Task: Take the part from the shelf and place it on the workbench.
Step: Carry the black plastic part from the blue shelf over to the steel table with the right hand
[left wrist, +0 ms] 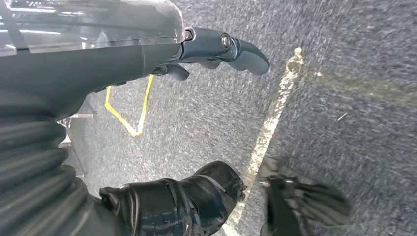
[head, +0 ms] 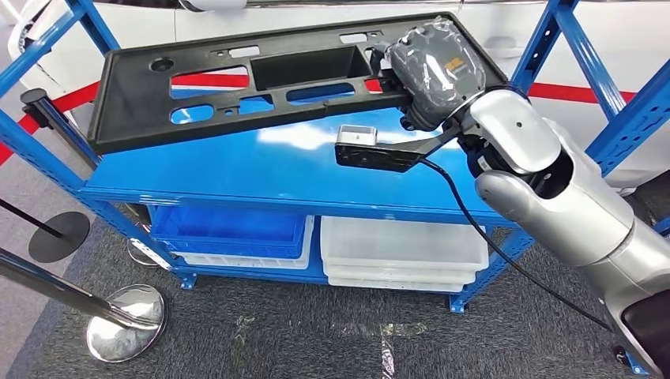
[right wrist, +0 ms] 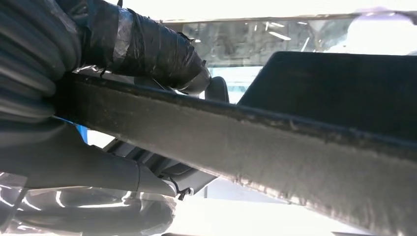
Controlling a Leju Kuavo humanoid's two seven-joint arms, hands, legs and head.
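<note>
step: pick from shelf, part gripped | R hand [head: 434, 71] upper right of frame, fingers clamped on right end of black part [head: 261, 79], part tilted over blue shelf [head: 261, 170] | L hand [left wrist: 216, 49] hung over floor, fingers apart, held nothing | next: prob. lift clear, carry to worktop

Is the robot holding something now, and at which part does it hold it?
Yes. The right hand grips the long black plastic panel at its right end, along the edge, above the blue shelf. The left hand holds nothing.
</note>
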